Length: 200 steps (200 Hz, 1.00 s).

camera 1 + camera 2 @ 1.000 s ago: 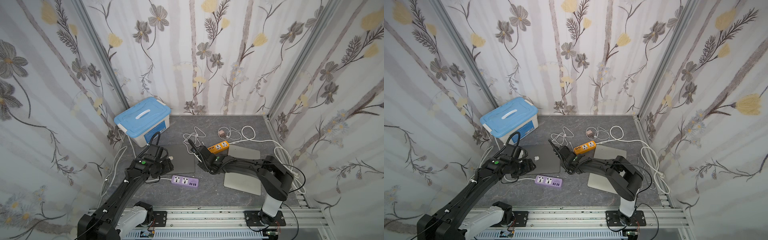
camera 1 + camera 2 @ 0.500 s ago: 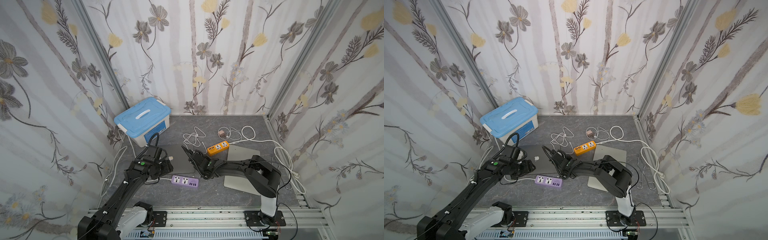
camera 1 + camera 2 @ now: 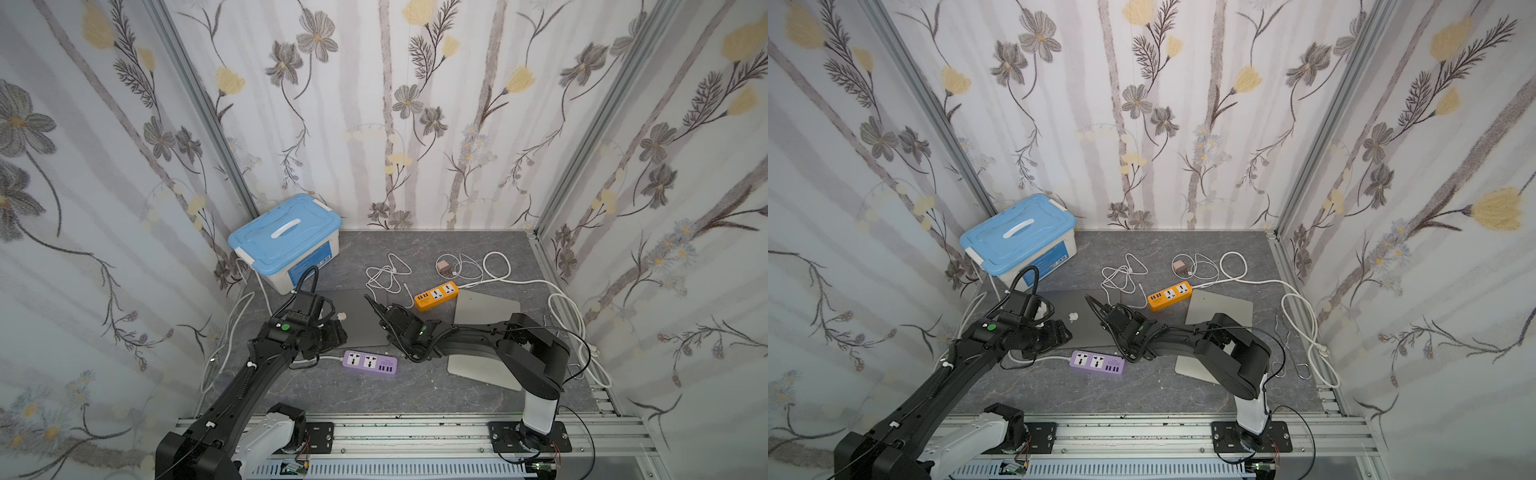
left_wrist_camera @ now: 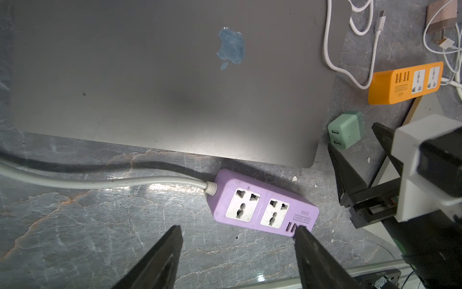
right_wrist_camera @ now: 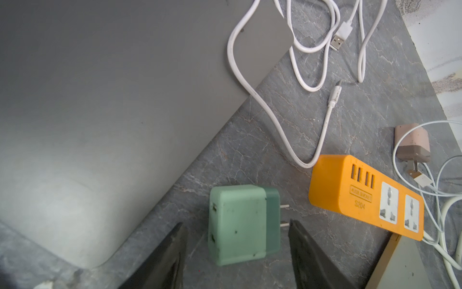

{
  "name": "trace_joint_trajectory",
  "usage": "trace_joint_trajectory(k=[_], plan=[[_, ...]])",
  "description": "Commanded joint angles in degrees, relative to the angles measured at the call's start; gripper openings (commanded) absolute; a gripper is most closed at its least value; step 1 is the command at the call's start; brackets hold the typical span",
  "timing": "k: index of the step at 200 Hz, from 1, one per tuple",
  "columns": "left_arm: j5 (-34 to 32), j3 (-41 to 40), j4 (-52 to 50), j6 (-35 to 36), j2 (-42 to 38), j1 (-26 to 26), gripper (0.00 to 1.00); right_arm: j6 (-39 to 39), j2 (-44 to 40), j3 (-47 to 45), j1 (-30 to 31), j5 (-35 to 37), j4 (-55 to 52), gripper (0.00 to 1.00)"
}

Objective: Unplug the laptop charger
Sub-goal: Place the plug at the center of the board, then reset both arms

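– Mint-green charger (image 5: 237, 225) flat on the grey stone counter (image 5: 252, 147), folks, its two metal prongs out in the open and pointing toward the orange power strip (image 5: 365, 197)!

– And the right hand (image 5: 236, 222), what's it doing?

– Spread wide, one black finger either side of the charger, with a gap showing on both sides. It pinches nothing.

– So where exactly does the charger sit?

– Just beside the near corner of the closed grey laptop (image 5: 100, 112), between that corner and the orange strip. It touches neither of them.

– Over to the left hand (image 4: 237, 228).

– Spread as well, and empty. It hangs over the purple power strip (image 4: 262, 202). One fingertip overlaps the strip's USB end in the left wrist view, but it does not touch it.

– And the purple strip itself?

– It lies close along the laptop's edge, both sockets facing up, and its thick grey cord (image 4: 100, 182) runs off across the stone.

– Plenty of wire about, too.

– Indeed! A white cable (image 5: 250, 92) loops over another corner of the laptop, and its loose plug end lies on the stone near the orange strip. A beige adapter (image 5: 412, 142) sits past that strip, lying among thin white cords. In a top view, a blue-lidded box (image 3: 286, 241) stands in the back corner beyond the left arm.
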Motion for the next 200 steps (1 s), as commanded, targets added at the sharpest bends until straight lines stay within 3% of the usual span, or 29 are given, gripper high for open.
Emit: trace_joint_trajectory(k=[1, 52, 69, 73, 78, 82, 92, 134, 200], plan=[[0.4, -0.1, 0.3, 0.8, -0.2, 0.1, 0.74, -0.1, -2.5, 0.1, -0.7, -4.6, 1.4, 0.68], [0.8, 2.7, 0.5, 3.7, 2.6, 0.2, 0.76, 0.8, -15.1, -0.1, -8.2, -25.8, 1.1, 0.75], [-0.3, 6.8, -0.6, 6.3, 5.1, 0.3, 0.85, 1.0, -19.5, 0.3, -10.7, -30.6, 0.8, 0.80], [-0.6, 8.0, -1.2, 7.1, 5.8, 0.4, 0.89, 1.2, -20.5, 0.5, -11.3, -31.4, 0.6, 0.82], [-1.1, 9.7, -1.7, 7.9, 6.7, 0.4, 0.92, 1.4, -21.8, 0.7, -11.9, -32.0, 0.2, 0.97], [-1.4, 11.2, -2.2, 8.5, 7.4, 0.4, 0.95, 1.5, -22.7, 0.9, -12.5, -32.5, 0.0, 1.00], [-2.4, 14.8, -3.3, 10.0, 9.1, 0.5, 1.00, 2.0, -25.7, 1.3, -14.0, -34.3, -0.8, 1.00], [-6.1, 25.7, -4.1, 14.2, 13.3, 0.8, 1.00, 6.1, -38.5, -2.1, -23.4, -41.0, -1.6, 1.00], [-16.4, 17.0, 6.2, 15.5, 7.9, 2.0, 1.00, 8.1, -57.8, -12.7, -49.5, -49.8, -6.6, 1.00]])
